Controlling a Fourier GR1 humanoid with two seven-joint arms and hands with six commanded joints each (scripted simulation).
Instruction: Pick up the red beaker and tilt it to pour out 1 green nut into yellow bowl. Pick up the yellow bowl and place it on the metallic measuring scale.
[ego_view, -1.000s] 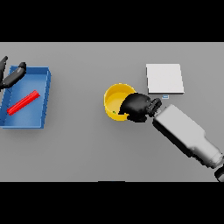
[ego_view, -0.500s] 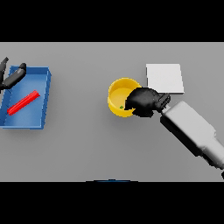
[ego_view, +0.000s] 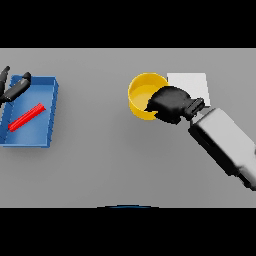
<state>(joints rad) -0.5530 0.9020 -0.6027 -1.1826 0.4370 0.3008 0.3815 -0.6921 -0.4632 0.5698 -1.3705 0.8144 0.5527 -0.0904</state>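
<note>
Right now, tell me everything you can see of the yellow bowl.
The yellow bowl is round, plain yellow and smooth, with a thick rim and a paler inside; no nut can be seen in it. It sits near the table's middle, tipped slightly toward the camera, its right edge overlapping the white square scale. The right hand is curled over its right rim, hiding that part. Whether it rests on the table or is lifted cannot be told.

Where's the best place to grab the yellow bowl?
By its rim, on the right side. The bowl is round and open at the top, so the thin wall is what fingers can pinch. The right hand already curls over that edge, next to the scale, so it probably needn't regrip.
</note>
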